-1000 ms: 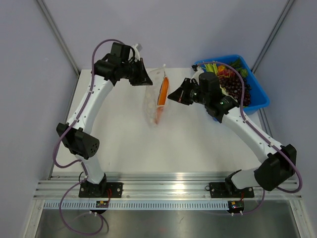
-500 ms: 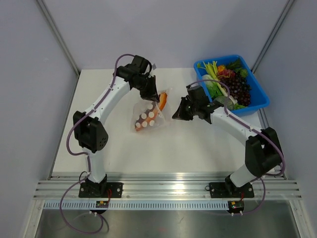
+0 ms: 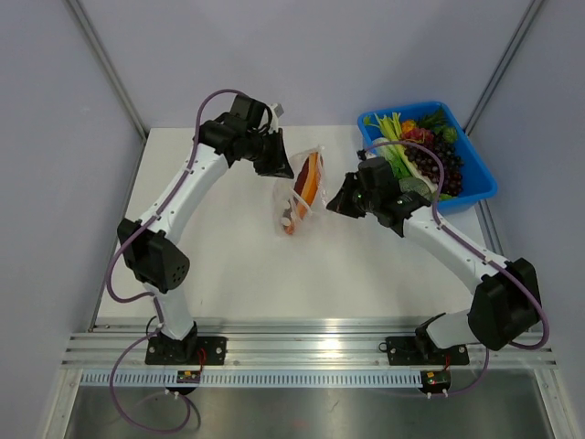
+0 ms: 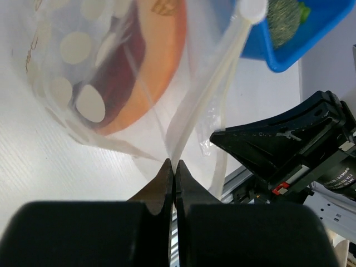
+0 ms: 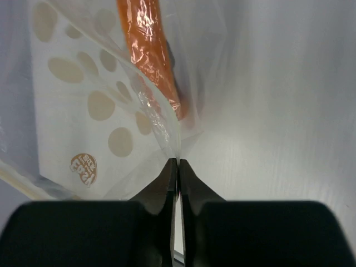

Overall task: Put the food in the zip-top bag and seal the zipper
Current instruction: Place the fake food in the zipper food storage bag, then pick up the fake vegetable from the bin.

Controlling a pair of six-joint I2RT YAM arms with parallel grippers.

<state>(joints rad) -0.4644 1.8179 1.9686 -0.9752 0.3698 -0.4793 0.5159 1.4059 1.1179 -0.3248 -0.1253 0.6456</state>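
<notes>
Broadly, a white, finely ribbed table (image 3: 228, 265) fills the scene, with a glossy blue bin (image 3: 482, 189) of hard plastic at its far right corner. The bin holds a white-stalked leek (image 3: 395, 154) with green leaves, dark grapes (image 3: 441, 165) and other produce.

Between the arms, near the table's far middle, the zip-top bag (image 3: 291, 203) is stretched as a clear, crinkly film printed with pale round dots. The left gripper (image 3: 277, 165) has its dark, wedge-shaped fingers pressed together on a fold of the film near the bag's mouth. The right gripper (image 3: 336, 203) has likewise clamped its tips on a film edge on the opposite side.

Inside the bag lies the long orange and dark red piece (image 3: 311, 176), smooth and shiny through the plastic. The leek lies outside the bag, well apart from it.

The zipper (image 4: 218, 94) shows in the left wrist view as a thin, milky strip running up from the pinched fingertips.

A small round brown logo (image 5: 82, 165) is printed near one corner; its lettering cannot be read.
</notes>
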